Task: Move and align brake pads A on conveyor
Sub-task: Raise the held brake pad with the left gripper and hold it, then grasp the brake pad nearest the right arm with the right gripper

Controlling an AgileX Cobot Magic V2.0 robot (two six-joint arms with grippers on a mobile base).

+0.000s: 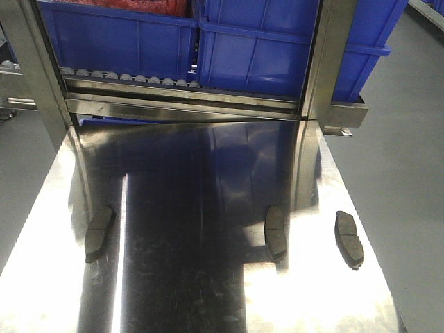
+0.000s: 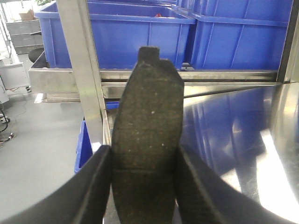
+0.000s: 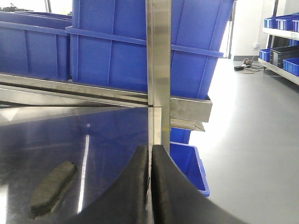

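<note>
Three brake pads lie on the shiny steel table [image 1: 208,291]: one near the left edge [image 1: 99,232], one right of centre [image 1: 276,232], one near the right edge [image 1: 349,238]. No gripper shows in the front view. In the left wrist view my left gripper [image 2: 144,156] is shut on a fourth brake pad [image 2: 147,116], which sticks out forward between the black fingers [image 2: 93,186], its cross groove showing. My right gripper [image 3: 150,151] is shut and empty, over the table's right side, with one pad [image 3: 51,186] lying on the steel to its left. The conveyor is out of view.
Blue bins [image 1: 263,48] stand on a roller rack behind the table, framed by steel uprights [image 1: 326,55]. The upright also shows straight ahead in the right wrist view [image 3: 159,70]. A blue bin [image 3: 189,163] stands on the grey floor by the table's right edge.
</note>
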